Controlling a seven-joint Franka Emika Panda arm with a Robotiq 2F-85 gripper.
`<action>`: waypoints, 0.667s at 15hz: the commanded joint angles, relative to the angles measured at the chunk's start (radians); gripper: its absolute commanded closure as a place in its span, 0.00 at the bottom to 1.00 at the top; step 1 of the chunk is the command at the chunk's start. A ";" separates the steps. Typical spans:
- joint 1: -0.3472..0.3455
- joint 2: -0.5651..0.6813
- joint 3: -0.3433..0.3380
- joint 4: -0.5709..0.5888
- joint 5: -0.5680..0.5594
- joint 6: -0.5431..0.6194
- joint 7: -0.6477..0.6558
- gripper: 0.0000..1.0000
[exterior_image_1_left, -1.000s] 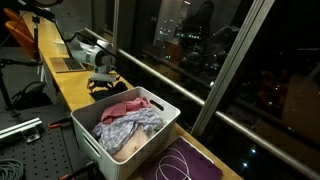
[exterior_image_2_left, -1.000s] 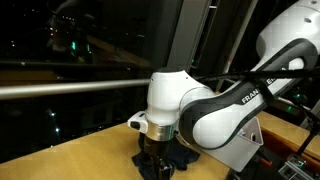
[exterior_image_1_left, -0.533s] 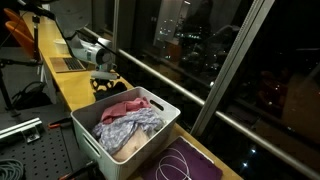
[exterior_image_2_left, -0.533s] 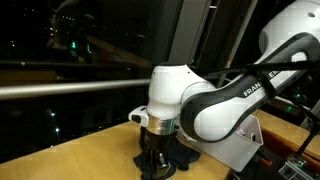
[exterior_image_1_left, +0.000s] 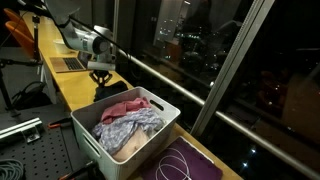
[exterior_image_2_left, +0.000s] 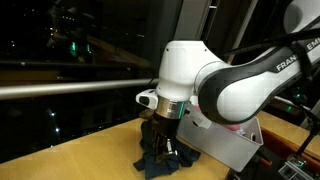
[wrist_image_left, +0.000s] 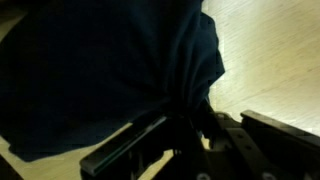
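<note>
A dark navy cloth (exterior_image_2_left: 160, 160) is bunched on the wooden counter (exterior_image_2_left: 80, 160), with its top pulled up into a peak. My gripper (exterior_image_2_left: 161, 137) points straight down and is shut on that peak. In an exterior view the gripper (exterior_image_1_left: 100, 76) hangs over the cloth (exterior_image_1_left: 104, 89), just behind the white bin (exterior_image_1_left: 95, 148). In the wrist view the cloth (wrist_image_left: 100, 70) fills most of the picture, and its folds gather between the fingers of the gripper (wrist_image_left: 185, 125). The lower edge of the cloth still touches the counter.
The white bin (exterior_image_2_left: 228, 152) stands right beside the cloth, heaped with pink and grey clothes (exterior_image_1_left: 128, 118). A metal rail (exterior_image_2_left: 70, 90) and a dark window run along the back of the counter. A purple mat with a white cable (exterior_image_1_left: 185, 165) lies past the bin.
The jaws have closed on the dark cloth. The gripper has risen and drawn the middle of the cloth up off the counter.
</note>
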 joint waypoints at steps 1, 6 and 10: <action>-0.031 -0.165 0.022 -0.114 0.001 -0.004 0.019 0.96; -0.066 -0.384 0.012 -0.142 0.002 -0.026 0.007 0.96; -0.108 -0.546 -0.007 -0.124 0.006 -0.058 -0.009 0.96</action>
